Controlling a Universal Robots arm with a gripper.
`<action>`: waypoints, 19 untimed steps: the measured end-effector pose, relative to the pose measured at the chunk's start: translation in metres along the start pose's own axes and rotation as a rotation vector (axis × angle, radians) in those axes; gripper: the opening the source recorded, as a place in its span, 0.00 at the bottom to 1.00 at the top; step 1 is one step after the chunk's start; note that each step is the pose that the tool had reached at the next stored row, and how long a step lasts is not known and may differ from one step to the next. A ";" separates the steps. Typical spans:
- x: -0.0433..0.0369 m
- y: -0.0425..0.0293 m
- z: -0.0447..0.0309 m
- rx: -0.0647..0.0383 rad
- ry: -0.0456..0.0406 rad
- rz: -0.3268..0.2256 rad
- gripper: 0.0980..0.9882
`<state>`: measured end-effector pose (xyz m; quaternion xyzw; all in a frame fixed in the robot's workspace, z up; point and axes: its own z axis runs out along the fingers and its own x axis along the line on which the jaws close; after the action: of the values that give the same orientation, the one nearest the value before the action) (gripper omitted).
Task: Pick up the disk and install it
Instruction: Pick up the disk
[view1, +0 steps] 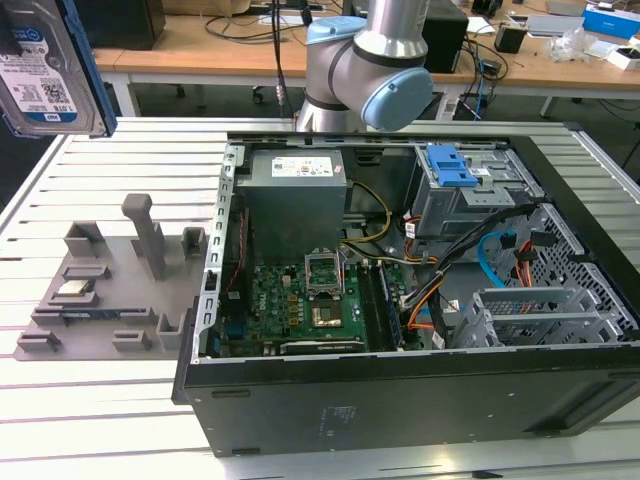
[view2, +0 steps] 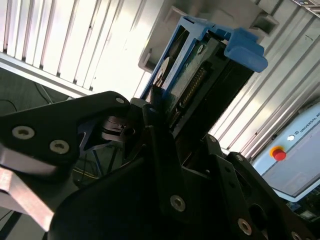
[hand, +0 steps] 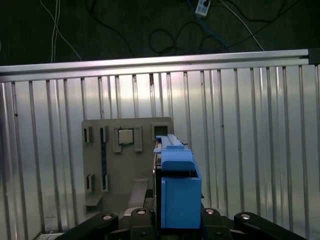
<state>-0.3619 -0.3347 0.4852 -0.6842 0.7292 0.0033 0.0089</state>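
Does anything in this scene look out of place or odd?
Only the disk: it is up in the air at the exterior view's left, outside the open computer case. The pincer clamps it, so it is held, not dropped.

A ribbed aluminium table (view1: 100, 410) carries 2 things. A grey plastic fixture plate (view1: 110, 300) with upright posts and slots lies flat toward the exterior view's left. Just beside it, toward the exterior view's right, an open black computer case (view1: 400, 400) lies on its side, interior facing up.
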 end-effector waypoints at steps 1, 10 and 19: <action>-0.0001 0.0000 -0.0024 0.000 0.0001 0.000 0.30; -0.0010 -0.0125 -0.0023 0.000 0.0004 0.000 0.30; -0.0045 -0.0616 -0.0020 -0.001 0.0017 0.000 0.30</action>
<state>-0.3002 -0.3342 0.4877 -0.6842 0.7293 0.0029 0.0080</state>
